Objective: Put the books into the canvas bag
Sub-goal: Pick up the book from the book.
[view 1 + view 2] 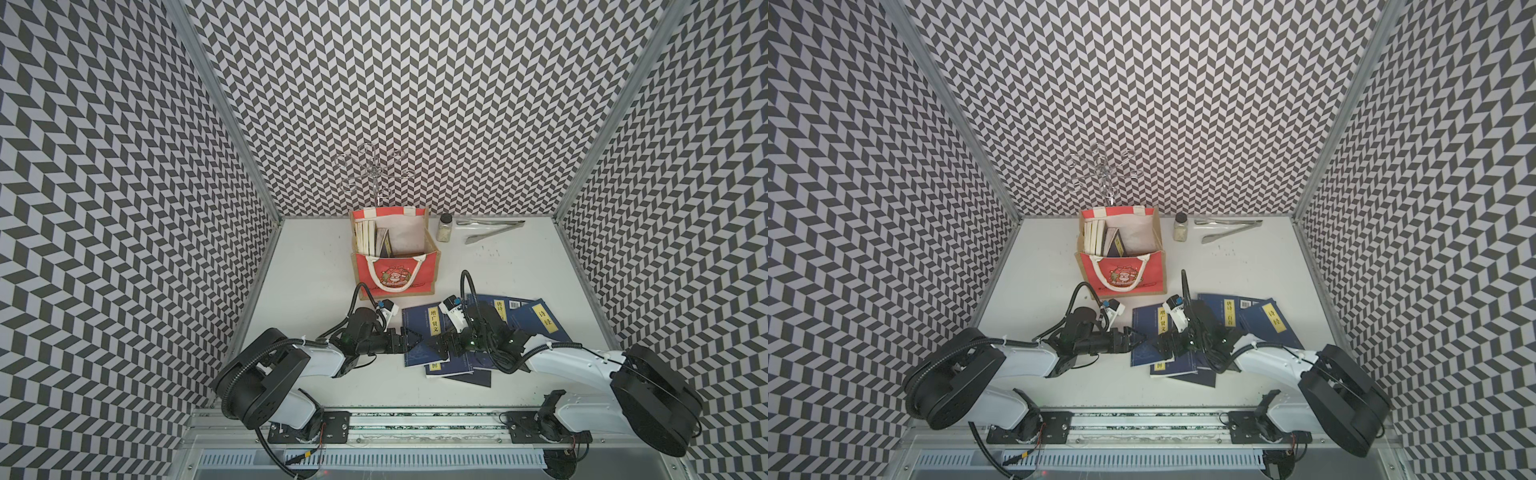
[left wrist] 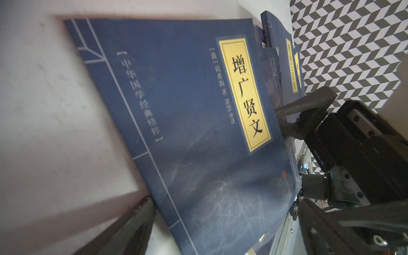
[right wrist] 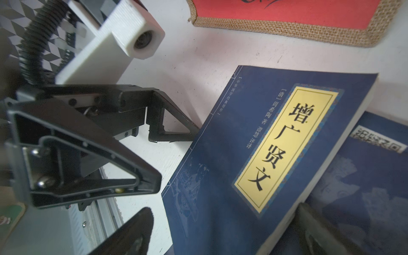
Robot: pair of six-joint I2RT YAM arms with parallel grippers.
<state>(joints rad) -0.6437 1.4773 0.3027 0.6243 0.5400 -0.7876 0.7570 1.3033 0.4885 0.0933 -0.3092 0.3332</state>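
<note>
Navy book (image 1: 422, 328) with a yellow title label, lying flat on the white table (image 1: 316, 266) just in front of the canvas bag (image 1: 395, 272); it lies at the left end of a loose, overlapping spread of other navy books (image 1: 538, 322), which runs partly beneath the right arm.

Left gripper (image 3: 180, 155): jaws wide apart and holding nothing; one fingertip (image 3: 195, 130) meets the navy book's spine-side edge, the other stands just beside the cover's corner, over bare table.

Right gripper (image 3: 225, 208): jaws likewise wide apart, clamped on nothing; in the right wrist view the navy book lies between its two fingers, one over the table, one over the neighbouring cover; whether either finger touches cannot be told.

The canvas bag stands upright and open at the back middle of the table, red panel and rope handle facing forward; inside, against its left wall, upright books (image 1: 374, 241) stand on end, pale page edges and one dark cover showing; the rest of the white lining is bare.

Right of the bag, a small jar (image 1: 445, 227) and metal tongs (image 1: 490, 230); behind the bag, a wire rack (image 1: 374, 170).
</note>
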